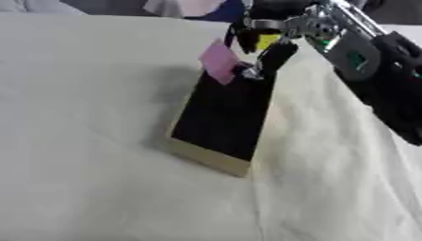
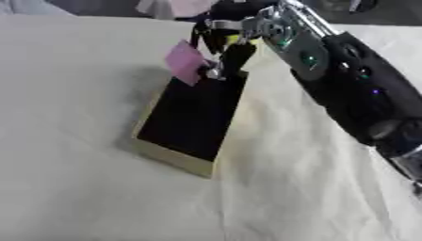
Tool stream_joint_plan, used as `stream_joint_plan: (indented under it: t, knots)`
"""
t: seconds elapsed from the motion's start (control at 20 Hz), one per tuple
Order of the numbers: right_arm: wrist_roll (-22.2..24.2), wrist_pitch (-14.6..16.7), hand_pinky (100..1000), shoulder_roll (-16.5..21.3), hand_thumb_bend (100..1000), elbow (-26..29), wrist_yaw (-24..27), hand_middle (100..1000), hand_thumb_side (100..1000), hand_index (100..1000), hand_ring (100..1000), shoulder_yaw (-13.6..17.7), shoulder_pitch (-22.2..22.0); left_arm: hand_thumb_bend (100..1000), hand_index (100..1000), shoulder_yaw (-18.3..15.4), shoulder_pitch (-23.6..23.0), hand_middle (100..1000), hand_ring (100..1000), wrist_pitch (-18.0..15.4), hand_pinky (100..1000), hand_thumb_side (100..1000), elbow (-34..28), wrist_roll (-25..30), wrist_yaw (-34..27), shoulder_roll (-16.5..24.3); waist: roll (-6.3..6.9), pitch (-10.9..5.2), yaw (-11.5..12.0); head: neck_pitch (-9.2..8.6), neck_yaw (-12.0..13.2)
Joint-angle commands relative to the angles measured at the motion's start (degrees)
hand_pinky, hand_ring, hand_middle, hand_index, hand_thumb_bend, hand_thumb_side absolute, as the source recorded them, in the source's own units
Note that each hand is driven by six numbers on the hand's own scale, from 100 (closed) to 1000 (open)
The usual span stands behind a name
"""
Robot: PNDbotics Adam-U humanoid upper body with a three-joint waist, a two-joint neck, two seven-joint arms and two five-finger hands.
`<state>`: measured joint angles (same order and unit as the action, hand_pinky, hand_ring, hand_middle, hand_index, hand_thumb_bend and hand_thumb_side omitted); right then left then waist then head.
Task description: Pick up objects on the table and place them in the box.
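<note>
Covering the whole table, a cream cloth (image 1: 91, 141) lies in soft wrinkles. At centre stands a shallow rectangular box (image 1: 223, 117), dark inside with pale wooden walls. Above its far end, upper centre, a flat pink square (image 1: 219, 61) hangs pinched in the curled fingers of the right hand (image 1: 268, 44), black and silver, reaching from the upper right. Something yellow (image 1: 267, 41) shows beside the fingers.

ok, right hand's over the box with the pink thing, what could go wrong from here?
1. The pink piece hangs at the far rim of the box, partly outside it; released now, it may land on the cloth.
2. The right hand is low by that rim and could knock the box.
</note>
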<state>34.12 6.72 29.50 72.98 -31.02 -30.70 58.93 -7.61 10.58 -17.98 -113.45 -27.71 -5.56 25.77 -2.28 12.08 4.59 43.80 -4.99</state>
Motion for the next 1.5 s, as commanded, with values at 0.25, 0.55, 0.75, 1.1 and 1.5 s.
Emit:
stream_joint_plan:
  t: [0.25,0.55,0.75,1.1,1.5]
  knots:
    - [3.25,1.33,662,1.28,100,0.18,0.33,481,323,610,571,0.93,0.47,329,845,-0.18,0.16,749,739,-0.01,687,720,-1.15,0.17,-0.13,1.50,0.32,-1.20,0.05,0.31,-0.05]
    - [8.31,5.51,746,2.82,100,-0.65,-1.26,593,526,646,710,0.39,1.02,329,845,-0.28,0.20,749,739,-0.06,687,721,-1.15,0.05,-0.07,1.42,0.40,-1.01,0.02,0.31,-0.21]
    - [11.81,8.31,827,3.35,100,-1.79,-1.49,704,636,752,801,0.46,0.92,330,845,-0.31,0.27,749,739,-0.11,687,720,-1.15,0.03,-0.05,1.44,0.47,-1.00,-0.05,0.31,-0.29]
    - [17.50,11.27,887,3.92,115,-1.82,-1.49,743,676,897,869,2.21,0.72,329,845,-0.33,0.25,749,740,-0.08,687,720,-1.15,0.03,-0.06,1.38,0.60,-0.98,-0.19,0.31,-0.49]
    - [17.85,12.22,891,4.11,152,-1.41,-2.34,751,637,904,870,2.97,0.32,328,845,-0.34,0.28,750,741,-0.08,687,719,-1.15,0.24,-0.02,1.39,0.67,-1.02,-0.23,0.31,-0.78]
